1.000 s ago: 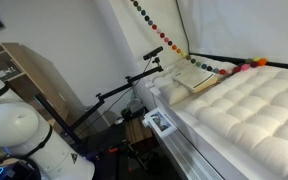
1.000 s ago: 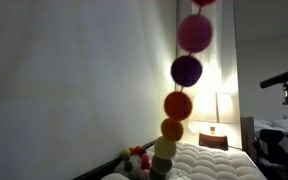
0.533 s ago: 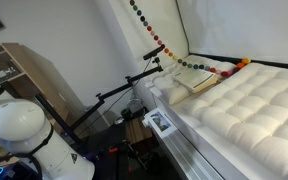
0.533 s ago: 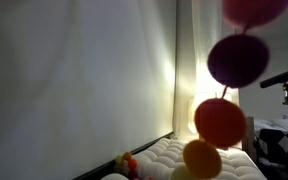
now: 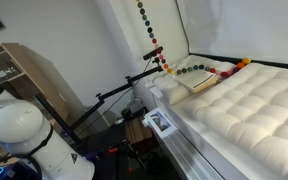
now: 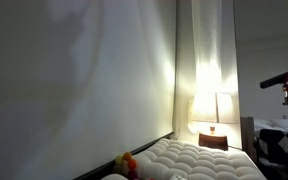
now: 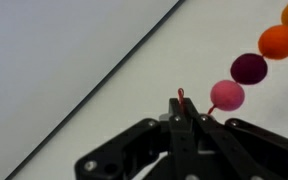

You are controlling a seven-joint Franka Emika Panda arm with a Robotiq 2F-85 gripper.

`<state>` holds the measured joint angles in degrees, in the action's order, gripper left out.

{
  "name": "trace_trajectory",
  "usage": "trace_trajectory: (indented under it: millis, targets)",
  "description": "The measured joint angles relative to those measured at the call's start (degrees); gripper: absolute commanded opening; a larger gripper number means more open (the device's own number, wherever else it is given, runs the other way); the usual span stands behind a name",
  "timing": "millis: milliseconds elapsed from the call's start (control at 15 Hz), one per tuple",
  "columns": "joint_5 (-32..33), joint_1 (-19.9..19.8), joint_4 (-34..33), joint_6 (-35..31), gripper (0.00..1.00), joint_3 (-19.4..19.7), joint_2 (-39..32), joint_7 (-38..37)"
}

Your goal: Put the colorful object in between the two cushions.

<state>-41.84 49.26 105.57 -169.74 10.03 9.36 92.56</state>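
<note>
Wrist view: the gripper [image 7: 181,120] has its jaws drawn together on the thin red end loop [image 7: 180,96] of the bead string [image 7: 249,68], and nothing else is between them. A pink bead [image 7: 227,95] sits just beside the fingertips, and purple and orange beads run off toward the upper right.

In an exterior view the gripper is above the frame edge. The bead string [image 5: 224,70] drops steeply from the top and passes close to the tip of a black boom arm [image 5: 154,52]. It then bends and lies across the flat pillow [image 5: 196,84], with its far end at the upper edge of the tufted cushion [image 5: 254,110], near a dark rail [image 5: 269,62].

Judged risks:
- **Slip:** the hold is on thread only, so the weight of the hanging beads may pull the loop out of the jaws.
- **Bad landing:** if the string is let go from this height, the hanging part probably heaps on top of the flat pillow or spills over its outer edge toward the floor. Either way it misses the seam between the two cushions.
- **Snag:** a sideways swing could catch a bead on the boom arm.
- **Drag:** pulling the string taut could shift the light pillow and close or move the gap.
</note>
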Motion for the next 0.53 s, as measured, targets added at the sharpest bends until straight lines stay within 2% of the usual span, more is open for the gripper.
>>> trace_trajectory:
  millis: [267,467,533]
  targets:
    - [21.38,-9.59,5.09,3.43,0.7,-4.06,-0.05,-14.01]
    - [33.9,-19.31,6.02,7.22,0.94,-10.41,0.64,-24.91]
    - [36.8,-22.07,6.18,8.94,0.99,-12.45,1.12,-27.83]
